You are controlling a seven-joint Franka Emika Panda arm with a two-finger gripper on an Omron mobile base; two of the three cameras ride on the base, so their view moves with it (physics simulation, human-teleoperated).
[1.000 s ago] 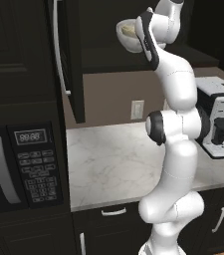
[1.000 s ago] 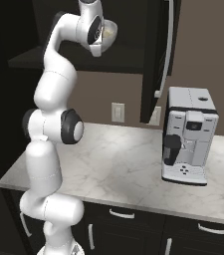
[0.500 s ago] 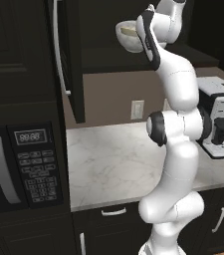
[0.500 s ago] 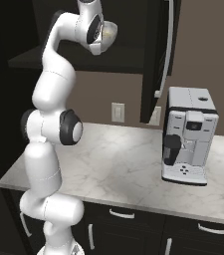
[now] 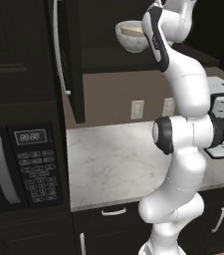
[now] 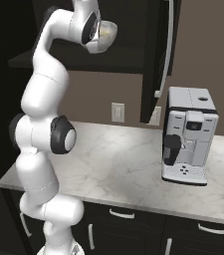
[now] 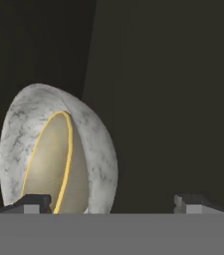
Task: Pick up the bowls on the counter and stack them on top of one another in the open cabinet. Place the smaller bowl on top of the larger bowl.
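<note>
Bowls sit nested up in the open cabinet: the small, shallow, pale yellow-tan bowl (image 7: 58, 164) lies inside the wide, deep, whitish-grey speckled bowl (image 5: 131, 41), its yellow rim showing just within the marbled wall of the larger one. In the left base view the pair rests on the dark shelf (image 5: 113, 62) of the dark brown-black upper wall cabinet (image 6: 158, 55), high above the white marble table (image 5: 118, 159) with faint grey veins.

The robot's jaws stand wide apart in the hand view, one dark fingertip (image 7: 31, 201) low before the bowls and the other far off to the side, gripping nothing. The gripper (image 7: 113, 204) hangs just beside the stack, and the white arm reaches up to shelf height.

The cabinet's tall door with its long silver bar handle (image 5: 58, 47) stands swung open. A black microwave (image 5: 19, 167) with a keypad sits at the table's left end. A white and grey coffee machine (image 6: 188, 134) stands on the table to the right. Two wall sockets (image 5: 137, 109) are set in the brown wall behind.
</note>
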